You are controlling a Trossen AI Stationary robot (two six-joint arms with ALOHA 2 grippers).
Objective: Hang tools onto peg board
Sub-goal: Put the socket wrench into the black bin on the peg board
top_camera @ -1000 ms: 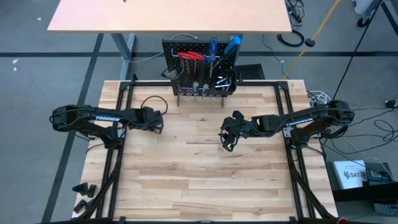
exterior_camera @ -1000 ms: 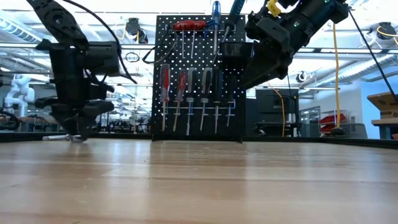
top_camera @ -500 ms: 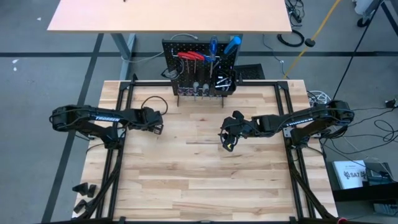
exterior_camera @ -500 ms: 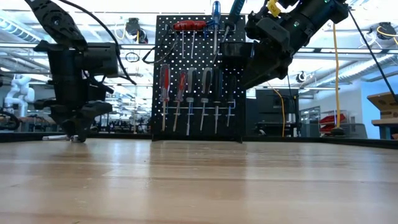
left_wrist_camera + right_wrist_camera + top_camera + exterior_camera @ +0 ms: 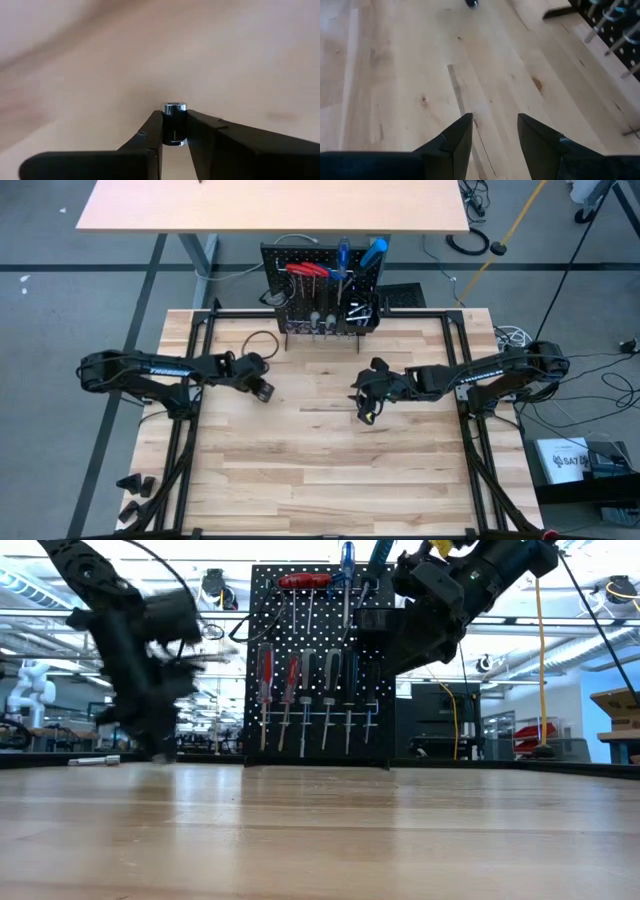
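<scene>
The black peg board (image 5: 320, 295) (image 5: 320, 660) stands upright at the table's far edge. Red-handled hex keys, blue and red screwdrivers and silver pieces hang on it. My left gripper (image 5: 265, 391) (image 5: 160, 750) (image 5: 174, 126) is low over the table's left half, shut on a small black cylinder with a silver end (image 5: 174, 120). My right gripper (image 5: 364, 413) (image 5: 495, 132) hovers open above the table's middle, in front of the peg board, with nothing between its fingers. My left gripper pinches the cylinder's black round sides (image 5: 173, 134) between its two fingertips. The silver end (image 5: 174, 106) points away from the gripper. The fingers slant steeply down from the table's left. Whether the cylinder stands on the table or is clear of it, I cannot tell.
A small silver piece (image 5: 95, 760) lies on the table to the left of my left gripper in the low view. Bare wooden tabletop (image 5: 300, 460) stretches toward the near edge. A black frame (image 5: 195, 330) runs along the table's sides.
My left gripper has gone a little toward the table's right and near edge, and its wrist has turned and tipped; it is blurred in the low view. The silver piece on the table has stayed where it was.
</scene>
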